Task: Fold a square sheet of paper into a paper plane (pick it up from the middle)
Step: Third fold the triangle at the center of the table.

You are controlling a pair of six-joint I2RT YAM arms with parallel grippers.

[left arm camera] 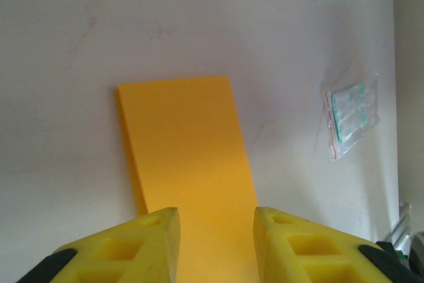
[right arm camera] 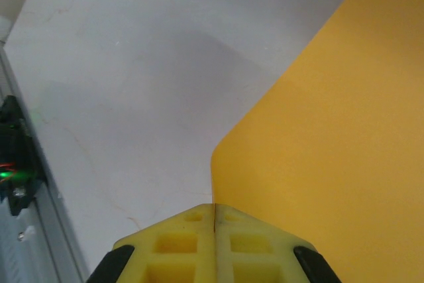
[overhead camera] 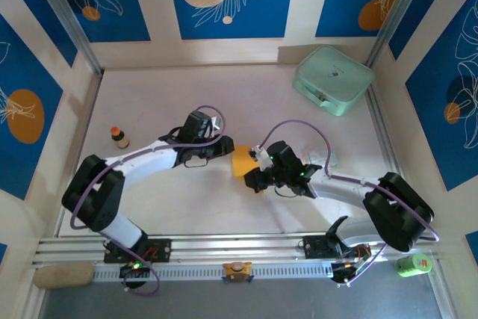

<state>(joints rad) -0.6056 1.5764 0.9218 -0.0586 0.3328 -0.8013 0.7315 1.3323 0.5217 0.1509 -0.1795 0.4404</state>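
The square sheet of paper is orange-yellow and is held above mid-table between my two grippers. In the left wrist view it is a folded strip raised off the table and running back between the fingers. My left gripper is open, its yellow fingers apart over the strip; from above it is at the paper's left edge. My right gripper has its jaws pressed together with the paper's edge entering their seam. From above, the right gripper is at the sheet's lower right.
A mint-green case stands at the back right. A small brown bottle stands at the left. A clear plastic bag lies right of the paper. A metal rail runs along the near edge, with a green can beyond it.
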